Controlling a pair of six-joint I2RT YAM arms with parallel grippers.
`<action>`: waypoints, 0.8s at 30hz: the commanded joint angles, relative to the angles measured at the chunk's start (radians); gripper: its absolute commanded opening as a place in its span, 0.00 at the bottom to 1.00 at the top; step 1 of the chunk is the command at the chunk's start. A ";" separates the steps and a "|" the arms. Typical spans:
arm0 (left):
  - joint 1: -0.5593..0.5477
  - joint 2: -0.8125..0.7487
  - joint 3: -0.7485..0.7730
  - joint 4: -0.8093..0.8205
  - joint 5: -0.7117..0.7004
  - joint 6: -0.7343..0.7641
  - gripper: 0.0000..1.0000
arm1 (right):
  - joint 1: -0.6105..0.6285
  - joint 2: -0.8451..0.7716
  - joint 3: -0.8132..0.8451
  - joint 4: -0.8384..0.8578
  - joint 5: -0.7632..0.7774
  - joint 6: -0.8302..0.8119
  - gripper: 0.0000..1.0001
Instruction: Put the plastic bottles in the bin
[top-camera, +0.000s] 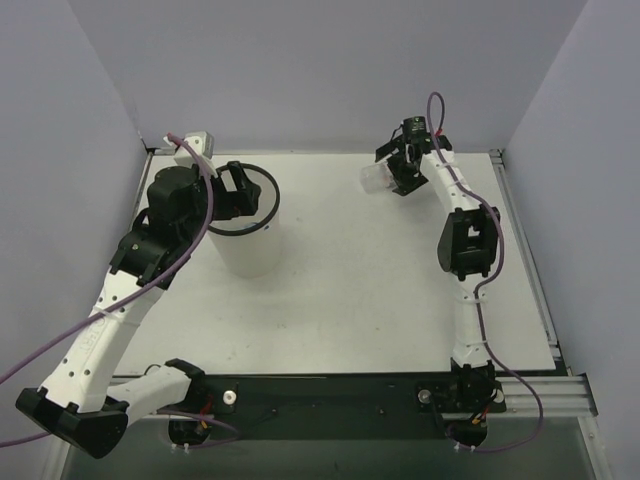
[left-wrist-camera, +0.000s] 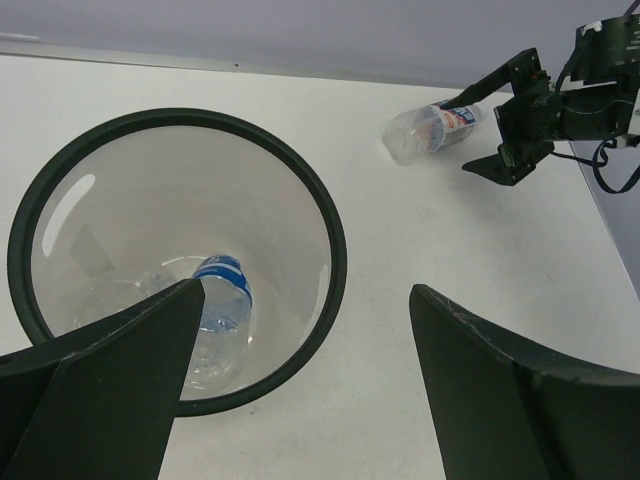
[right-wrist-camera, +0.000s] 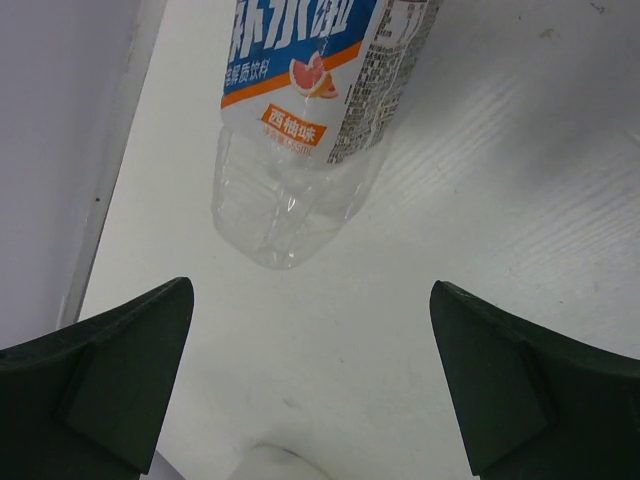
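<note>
Just beyond right pincer (right-wrist-camera: 311, 295), bottle (right-wrist-camera: 297, 150)

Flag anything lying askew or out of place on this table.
One labelled bottle lies on its side at the far right of the table, outside the bin, just ahead of the open right end effector. No spill or damage shows.

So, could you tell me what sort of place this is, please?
Probably a robotics lab test cell: plain walls box in a white table with a metal rail along its near edge, holding a bin and a bottle.
</note>
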 joint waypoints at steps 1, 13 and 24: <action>-0.006 -0.030 0.041 -0.027 -0.017 -0.003 0.96 | 0.012 0.066 0.091 0.022 0.044 0.114 0.99; -0.008 -0.029 0.050 -0.038 -0.061 0.029 0.97 | 0.013 0.207 0.102 0.223 0.060 0.169 0.99; -0.008 -0.015 0.058 -0.026 -0.051 0.027 0.97 | -0.013 0.143 -0.037 0.269 0.057 0.127 0.47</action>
